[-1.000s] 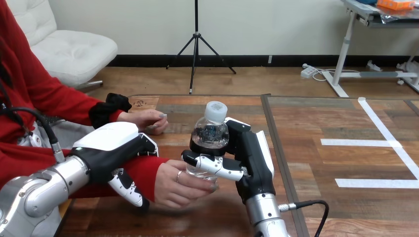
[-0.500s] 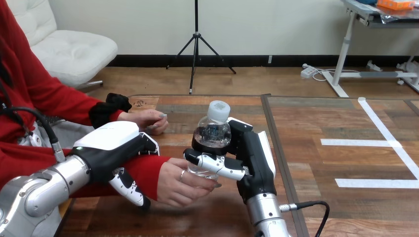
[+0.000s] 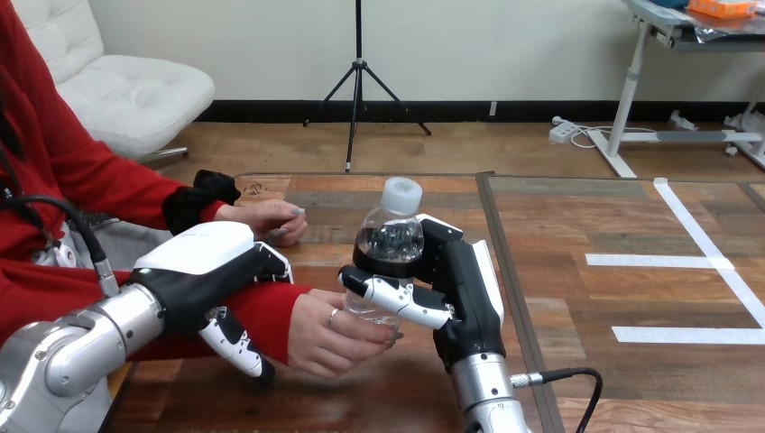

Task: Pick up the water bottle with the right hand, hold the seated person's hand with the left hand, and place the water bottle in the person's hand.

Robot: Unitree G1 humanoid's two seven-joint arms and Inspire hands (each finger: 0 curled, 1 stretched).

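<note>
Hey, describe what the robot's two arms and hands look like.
The left forearm and right forearm are silver and rounded. The left hand is black with a broad white shell on its back; the right hand is black with a white shell. Their fingers are jointed, black and white.

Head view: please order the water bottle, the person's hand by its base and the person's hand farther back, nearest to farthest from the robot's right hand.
From the right hand:
1. water bottle, in its grasp
2. person's hand by the base, just left
3. person's hand farther back, upper left
</note>
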